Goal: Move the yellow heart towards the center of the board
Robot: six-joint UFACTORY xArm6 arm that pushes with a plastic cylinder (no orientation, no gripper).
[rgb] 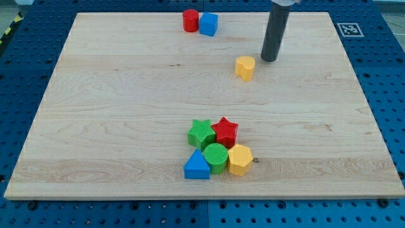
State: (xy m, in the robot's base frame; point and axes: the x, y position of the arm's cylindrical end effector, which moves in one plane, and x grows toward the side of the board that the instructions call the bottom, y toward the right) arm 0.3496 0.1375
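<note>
The yellow heart [245, 67] lies on the wooden board [114, 120], right of centre in the view's upper half. My tip [269, 59] stands just to the view's upper right of the heart, a small gap apart from it. The dark rod rises from there out of the view's top edge.
A red cylinder [190, 20] and a blue cube [208, 24] touch near the view's top edge. A cluster sits at the view's bottom centre: green star [201, 133], red star [225, 132], green cylinder [216, 157], blue triangle [197, 166], yellow hexagon [240, 159]. A marker tag [349, 29] is at the top right.
</note>
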